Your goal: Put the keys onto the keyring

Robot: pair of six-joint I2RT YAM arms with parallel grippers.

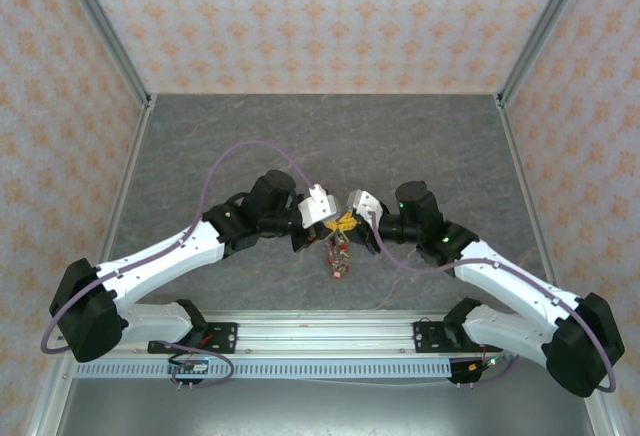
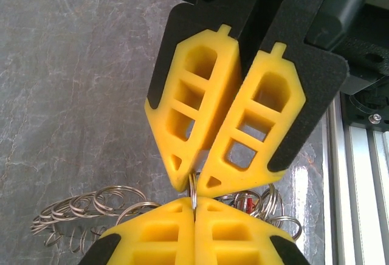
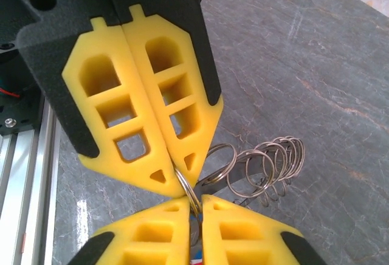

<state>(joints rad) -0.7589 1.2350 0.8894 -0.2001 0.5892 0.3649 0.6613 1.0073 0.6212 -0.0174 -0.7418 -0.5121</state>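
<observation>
Two pincers meet tip to tip above the grey table (image 1: 300, 136), with one bunch of metal between them. The left pincer (image 3: 178, 175) is clamped fully shut on the thin keyring (image 2: 193, 194). The right pincer (image 2: 193, 183) pinches the same ring just beside it. Many small loops (image 3: 267, 168) fan out, too crowded to count. The keys (image 1: 339, 259) hang below, with several red bits (image 2: 246, 202) showing.
</observation>
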